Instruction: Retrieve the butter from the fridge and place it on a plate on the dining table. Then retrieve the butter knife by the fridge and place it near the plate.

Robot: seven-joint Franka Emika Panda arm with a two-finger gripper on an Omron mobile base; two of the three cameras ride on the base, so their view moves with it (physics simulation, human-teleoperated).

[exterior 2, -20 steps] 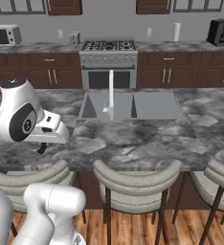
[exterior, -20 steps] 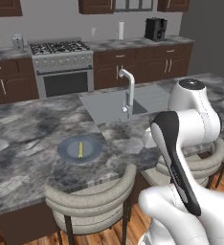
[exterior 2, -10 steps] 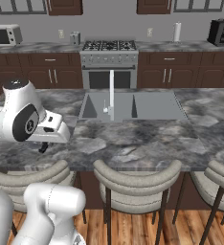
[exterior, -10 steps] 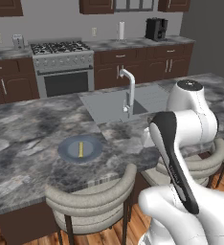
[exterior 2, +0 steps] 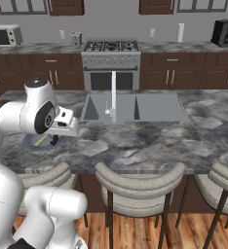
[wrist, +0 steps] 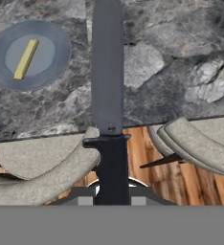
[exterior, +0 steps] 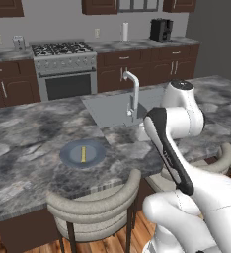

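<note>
Carrying the butter knife out over the near edge of the dining table: the gripper is clenched on the black handle, and the dark blade is projecting straight forward from the fingers across the marbled top. Below the handle, padded stool backs and wood floor are showing, so the hand is judged to be sitting just short of the table edge. Further in, the plate is lying on the table with the butter resting on its lighter centre. First half of the task reads as done. Step in hand: knife delivery. Next move is calling for advancing over the stone, lowering beside the plate rim, then releasing.
</note>
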